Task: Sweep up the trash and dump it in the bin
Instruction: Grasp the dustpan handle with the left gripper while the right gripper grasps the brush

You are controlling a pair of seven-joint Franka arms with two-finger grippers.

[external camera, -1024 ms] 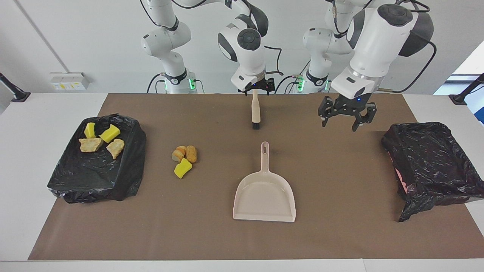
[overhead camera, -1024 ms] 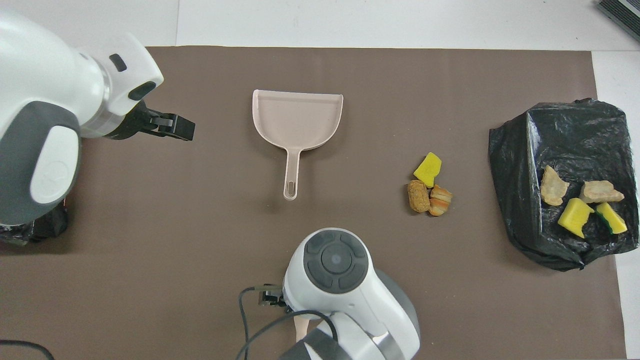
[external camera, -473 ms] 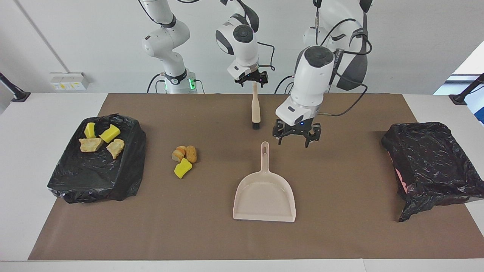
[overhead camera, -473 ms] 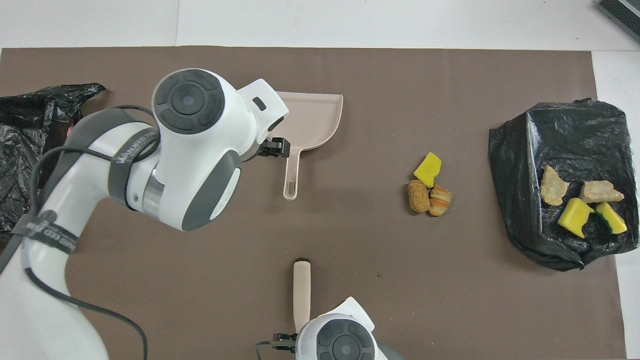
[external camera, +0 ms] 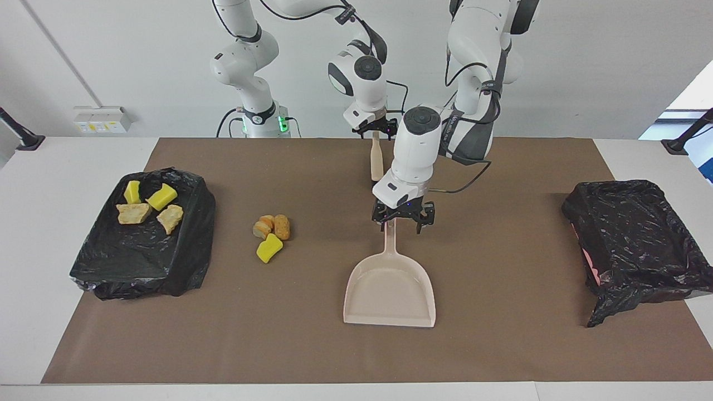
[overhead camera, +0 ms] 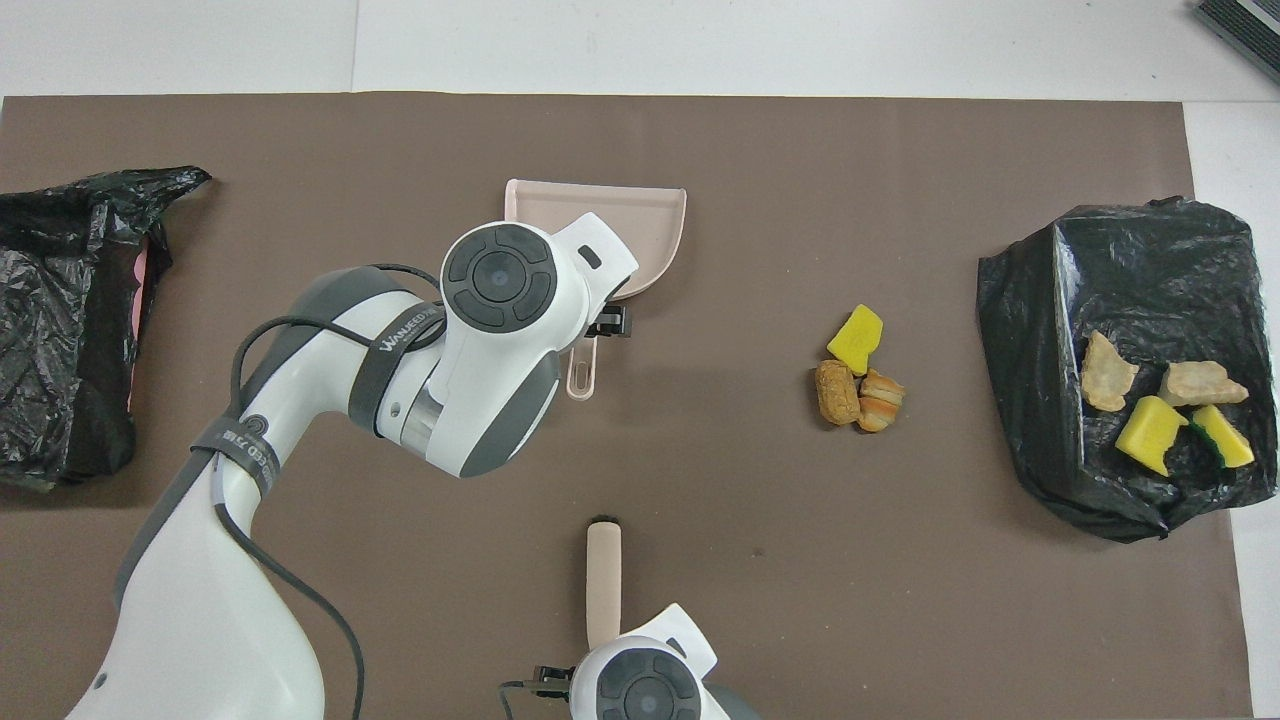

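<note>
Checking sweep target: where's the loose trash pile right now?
The trash pile lies on the brown mat, between the dustpan and the bin at the right arm's end, clear of both.

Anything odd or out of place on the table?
Only the three loose trash pieces on the brown mat, between the dustpan and the trash-holding bin. The bins' bags are rumpled.
</note>
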